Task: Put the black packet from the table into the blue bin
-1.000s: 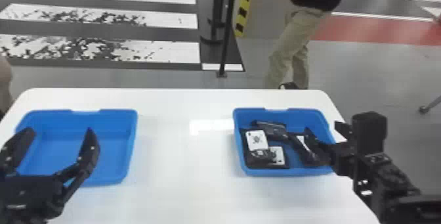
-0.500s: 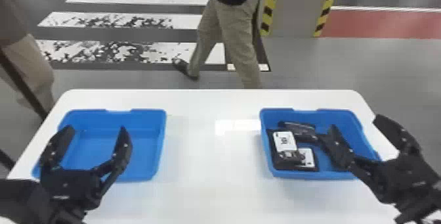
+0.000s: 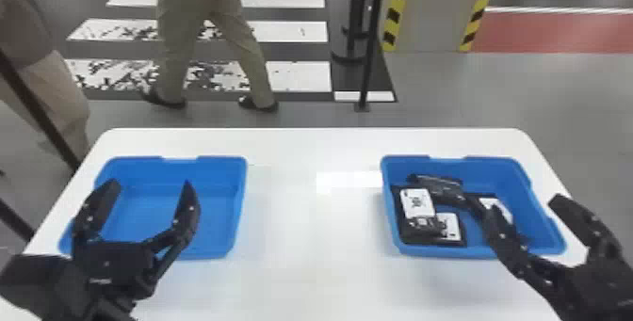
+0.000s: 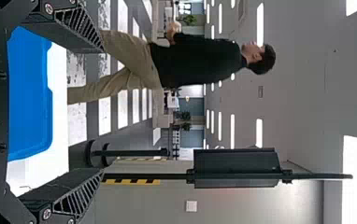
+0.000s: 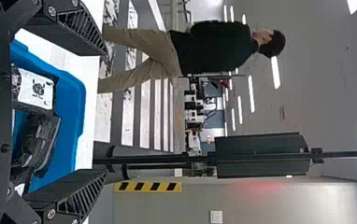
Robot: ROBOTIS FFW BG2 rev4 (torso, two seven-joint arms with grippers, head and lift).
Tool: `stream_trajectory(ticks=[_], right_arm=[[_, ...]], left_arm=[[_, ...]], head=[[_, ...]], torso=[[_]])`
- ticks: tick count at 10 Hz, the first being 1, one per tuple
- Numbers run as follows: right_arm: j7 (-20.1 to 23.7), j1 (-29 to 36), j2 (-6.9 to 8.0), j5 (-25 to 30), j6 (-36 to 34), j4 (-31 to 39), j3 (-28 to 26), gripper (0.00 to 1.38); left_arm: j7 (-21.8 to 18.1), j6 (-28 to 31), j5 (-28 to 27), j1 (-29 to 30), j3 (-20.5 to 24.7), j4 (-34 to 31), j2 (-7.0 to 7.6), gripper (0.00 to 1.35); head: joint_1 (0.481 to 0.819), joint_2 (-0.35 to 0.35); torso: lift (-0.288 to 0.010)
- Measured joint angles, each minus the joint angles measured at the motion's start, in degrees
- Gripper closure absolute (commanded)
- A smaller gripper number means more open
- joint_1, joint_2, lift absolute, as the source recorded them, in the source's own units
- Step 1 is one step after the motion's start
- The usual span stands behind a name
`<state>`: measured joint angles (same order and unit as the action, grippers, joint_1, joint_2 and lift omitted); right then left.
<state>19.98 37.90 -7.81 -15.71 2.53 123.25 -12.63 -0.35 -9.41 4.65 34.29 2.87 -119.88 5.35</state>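
On a white table (image 3: 311, 259) with rounded far corners sit two blue bins, set well apart: the left-hand bin (image 3: 216, 253) and the right-hand bin (image 3: 442, 251). Beyond the table, a grey floor (image 3: 461, 89) meets a crossing of worn white stripes (image 3: 296, 30), a dark upright pole (image 3: 372, 33), a grey pillar (image 3: 433, 9) edged in yellow and black, and a red floor band (image 3: 565, 33).

Inside the right-hand bin lie several black packets; which one the task means, I cannot tell. A packet with a white label (image 3: 417, 202) printed in black lies at the bin's left side, a second labelled packet (image 3: 450, 226) just beside it on the near side. A darker, glossy packet (image 3: 435, 186) lies farther back, its long axis running mostly left to right and slanting nearer toward its right end. The labelled ones overlap too much to give their long axes.

The right gripper (image 3: 525, 205) stands wide open at the right-hand bin's right side, nothing gripped. The left gripper (image 3: 150, 184), over the left-hand bin, is also spread wide and empty.
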Motion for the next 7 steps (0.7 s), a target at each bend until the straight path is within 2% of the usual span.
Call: stream_trajectory(ticks=[7], right_arm=[[-0.3, -0.5, 0.43, 1.0, 0.0, -0.5, -0.2, 0.12]], left_arm=[[0.0, -0.1, 0.0, 0.2, 0.2, -0.1, -0.07, 0.12]], head=[[0.695, -0.023]], torso=[[-0.11]])
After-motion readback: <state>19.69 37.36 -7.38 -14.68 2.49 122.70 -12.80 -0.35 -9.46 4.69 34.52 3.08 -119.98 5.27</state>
